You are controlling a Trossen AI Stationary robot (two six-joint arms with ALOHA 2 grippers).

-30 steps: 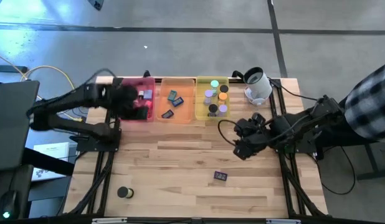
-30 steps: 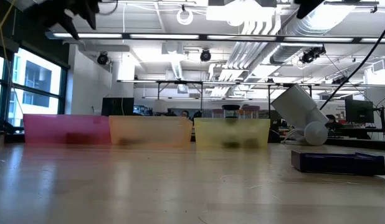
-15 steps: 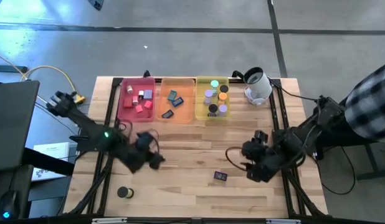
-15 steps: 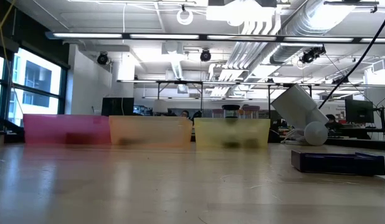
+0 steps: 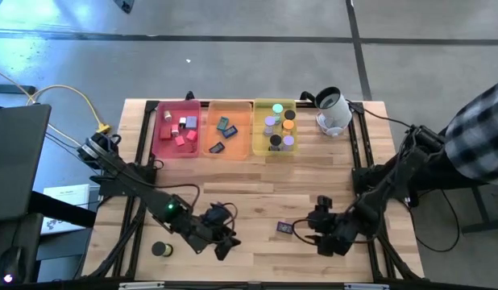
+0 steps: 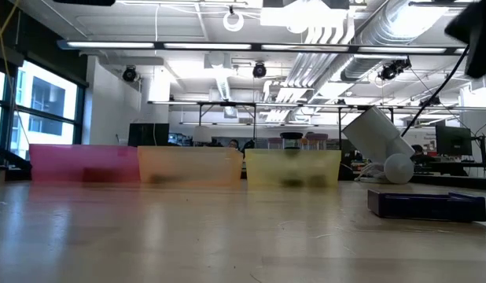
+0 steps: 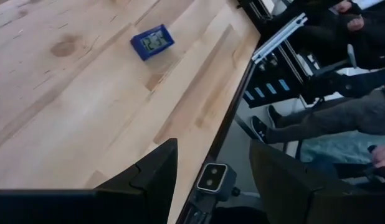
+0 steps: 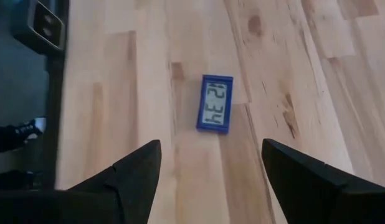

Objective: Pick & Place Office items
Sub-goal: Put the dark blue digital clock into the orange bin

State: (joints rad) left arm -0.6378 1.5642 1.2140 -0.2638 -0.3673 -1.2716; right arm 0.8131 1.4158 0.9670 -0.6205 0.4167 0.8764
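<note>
A flat dark blue rectangle with a small display [image 5: 284,229] lies flat on the wood near the table's near edge; it also shows in the right wrist view [image 8: 215,112], the left wrist view [image 7: 152,42] and the low view [image 6: 428,204]. My right gripper [image 5: 319,235] hangs open just to its right, fingers apart [image 8: 211,180] and clear of it. My left gripper [image 5: 222,236] hovers open to its left, with nothing between its fingers [image 7: 211,180]. A dark cylinder with a green band [image 5: 160,250] stands at the near left corner.
Along the far edge stand a pink tray [image 5: 163,149] with red cubes, an orange tray [image 5: 210,129] with blue rectangles and a yellow tray [image 5: 259,129] with cylinders. A white device [image 5: 334,111] sits beside them. A person's plaid sleeve [image 5: 483,129] shows at the right.
My left gripper has swung from above the pink tray toward the table's near edge and rightward, sinking and rolling. My right gripper has gone down and toward the near edge, ending beside the blue rectangle. The items have stayed put.
</note>
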